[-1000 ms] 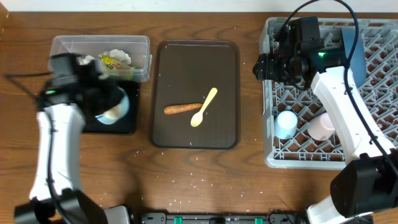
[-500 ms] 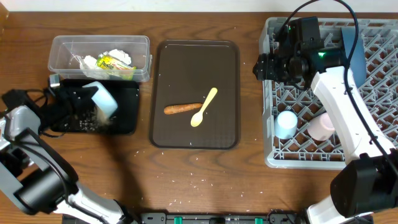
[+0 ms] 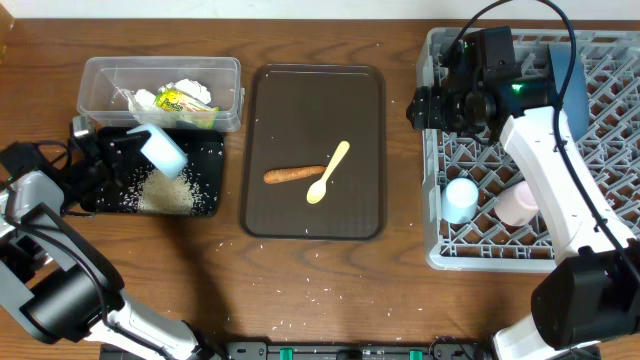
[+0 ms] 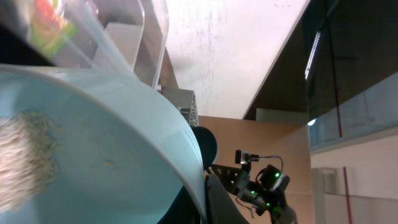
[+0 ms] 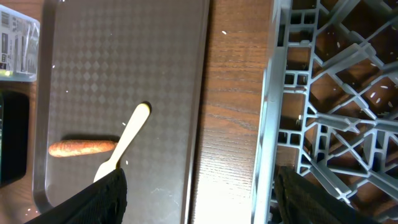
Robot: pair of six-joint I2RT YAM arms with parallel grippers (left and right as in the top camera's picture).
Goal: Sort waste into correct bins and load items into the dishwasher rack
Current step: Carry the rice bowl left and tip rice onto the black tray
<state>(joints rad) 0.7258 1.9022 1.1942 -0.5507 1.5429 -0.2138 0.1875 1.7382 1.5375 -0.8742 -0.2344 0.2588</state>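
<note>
My left gripper [image 3: 128, 150] is shut on the rim of the light blue bowl [image 3: 163, 150] and holds it tipped on its side over the black tray [image 3: 205, 205]. White rice [image 3: 168, 188] lies piled in that tray. In the left wrist view the bowl [image 4: 112, 155] fills the lower left of the frame with some rice [image 4: 25, 155] clinging inside. The clear box [image 3: 225, 72] holds white paper [image 3: 185, 90] and the green-and-yellow wrapper [image 3: 178, 101]. The carrot [image 3: 293, 175] and yellow spoon [image 3: 330, 172] lie on the brown tray [image 3: 315, 95]. My right gripper [image 3: 424, 106] is open and empty over the left edge of the rack [image 3: 600, 250].
In the rack stand a light blue cup [image 3: 461, 197], a pink cup [image 3: 519, 203] and the dark blue plate [image 3: 568, 75]. Stray rice grains [image 3: 300, 300] dot the table in front. The right wrist view shows the carrot [image 5: 81, 148], spoon [image 5: 124, 146] and rack wall [image 5: 267, 124].
My left arm has swung to the left and tipped the bowl. Rice has poured out of it into the black tray, where the pile has grown. The right arm has not moved.
</note>
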